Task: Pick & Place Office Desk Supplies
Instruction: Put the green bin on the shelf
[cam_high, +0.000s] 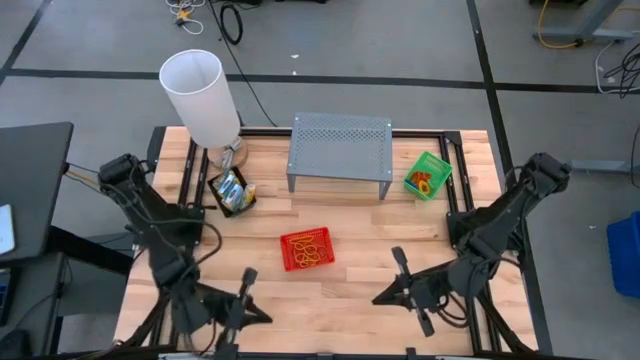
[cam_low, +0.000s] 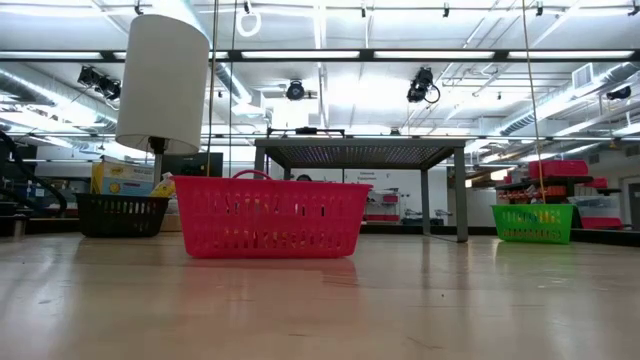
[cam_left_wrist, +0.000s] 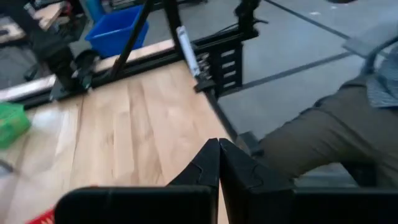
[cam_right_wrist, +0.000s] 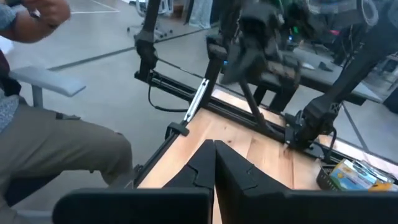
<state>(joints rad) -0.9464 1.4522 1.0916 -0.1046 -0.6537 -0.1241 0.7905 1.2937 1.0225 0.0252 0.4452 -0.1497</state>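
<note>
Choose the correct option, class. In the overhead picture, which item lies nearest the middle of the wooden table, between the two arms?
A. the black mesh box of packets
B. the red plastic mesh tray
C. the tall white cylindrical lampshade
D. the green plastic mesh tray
B: the red plastic mesh tray sits mid-table, whereas the green plastic mesh tray, black mesh box and lampshade stand towards the far edge.

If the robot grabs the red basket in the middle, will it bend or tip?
The red basket looks like thin plastic mesh, so its walls would probably flex. It is low and wide, so tipping seems unlikely. Holding only rubber bands, it is probably light and may slide.
</note>
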